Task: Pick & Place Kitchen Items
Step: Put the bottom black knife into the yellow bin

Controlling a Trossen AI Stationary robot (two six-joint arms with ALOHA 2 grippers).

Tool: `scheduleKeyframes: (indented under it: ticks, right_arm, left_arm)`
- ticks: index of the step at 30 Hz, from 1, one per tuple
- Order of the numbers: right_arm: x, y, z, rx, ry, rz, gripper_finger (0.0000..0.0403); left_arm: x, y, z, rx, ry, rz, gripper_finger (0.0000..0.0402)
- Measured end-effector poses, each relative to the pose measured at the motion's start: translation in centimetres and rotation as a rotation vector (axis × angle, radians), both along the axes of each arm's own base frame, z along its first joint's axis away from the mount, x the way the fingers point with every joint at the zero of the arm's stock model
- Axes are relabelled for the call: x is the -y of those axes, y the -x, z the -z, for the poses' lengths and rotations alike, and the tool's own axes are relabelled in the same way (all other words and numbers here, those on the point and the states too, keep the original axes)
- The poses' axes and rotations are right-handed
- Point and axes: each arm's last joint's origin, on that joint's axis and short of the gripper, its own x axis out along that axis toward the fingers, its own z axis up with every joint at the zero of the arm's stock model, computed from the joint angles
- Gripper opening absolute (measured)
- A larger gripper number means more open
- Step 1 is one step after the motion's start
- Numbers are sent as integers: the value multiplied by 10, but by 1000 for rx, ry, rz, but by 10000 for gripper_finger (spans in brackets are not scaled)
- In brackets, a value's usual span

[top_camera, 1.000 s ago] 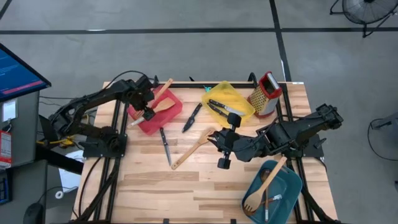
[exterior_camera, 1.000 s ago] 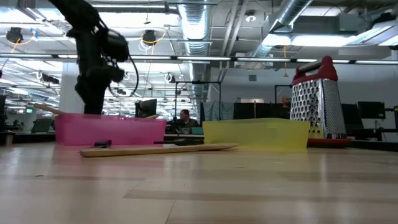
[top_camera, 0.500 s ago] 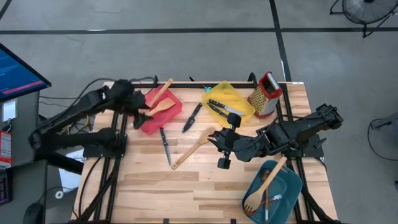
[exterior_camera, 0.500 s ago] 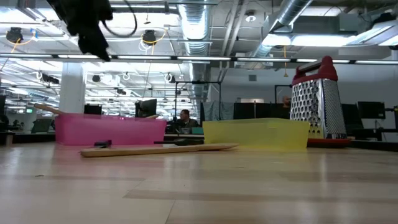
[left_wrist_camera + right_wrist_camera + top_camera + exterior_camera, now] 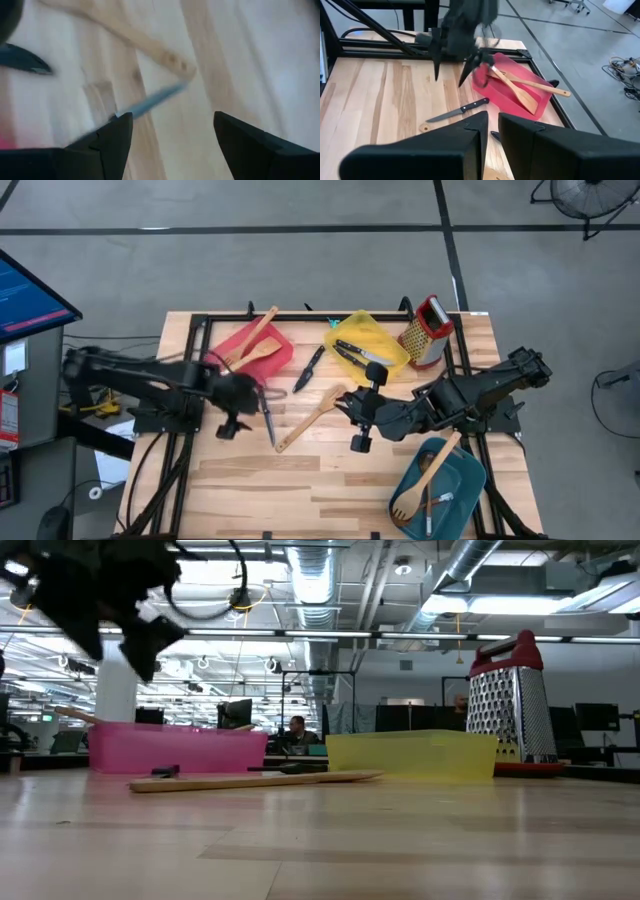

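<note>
- Fingers of the left gripper [image 5: 232,412] stand wide open and empty; a second ago they hung over the red tray [image 5: 238,373], and now they hover higher, beside the black-handled knife [image 5: 265,412] on the worktop [image 5: 300,480].
- That swing suggests the knife is the next pick, the two wooden spatulas [image 5: 255,345] being already in the red tray.
- Right gripper [image 5: 362,420] waits with fingers nearly closed, empty, above the long wooden turner [image 5: 312,418].
- Open boards lie towards the near edge; the turner lies just beside the knife.

Bare surface [image 5: 300,480] lies open in front of the knife [image 5: 266,413]; the red tray [image 5: 262,365], spatula [image 5: 312,419] and second knife [image 5: 309,368] crowd round it.
</note>
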Motion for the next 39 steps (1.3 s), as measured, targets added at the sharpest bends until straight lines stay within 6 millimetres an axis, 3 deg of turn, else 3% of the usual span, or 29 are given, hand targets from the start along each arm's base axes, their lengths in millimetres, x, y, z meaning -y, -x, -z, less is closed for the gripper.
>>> scheduleKeyframes:
  ticks: [5,14,26,35,39]
  right_arm:
    - [0,0,0,-1,-2,-3,56]
    - [0,0,0,-5,-4,-8,56]
    - [-2,0,1,-17,-26,-43,56]
    - [-2,0,1,-17,-27,-44,56]
    - [-2,0,1,-17,-27,-44,56]
  left_arm:
    - [9,-17,29,-132,-149,84,260]
    - [-1,-41,60,-198,-322,243,260]
    - [-30,-49,80,-268,-314,289,260]
    - [-29,-54,97,-337,-351,371,258]
    - [-30,-54,100,-352,-356,374,231]
